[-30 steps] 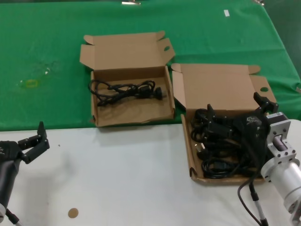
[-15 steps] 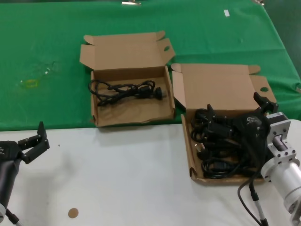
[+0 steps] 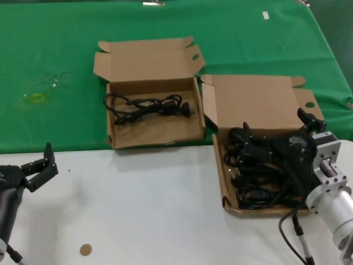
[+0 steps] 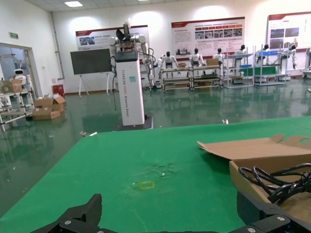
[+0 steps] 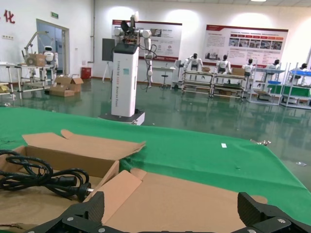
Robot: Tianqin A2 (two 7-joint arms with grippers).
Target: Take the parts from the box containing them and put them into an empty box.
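Note:
The box containing the parts lies at the right, lid open, with several black coiled cables piled in it. My right gripper hovers over that pile, jaws wide open and empty; in the right wrist view it faces the brown lid. The other box lies at centre-left on the green cloth and holds one cable, which also shows in the right wrist view. My left gripper is parked open at the lower left.
The right box straddles the edge between the green cloth and the white tabletop. A small brown disc lies on the white surface near the front. A yellowish mark is on the cloth at the far left.

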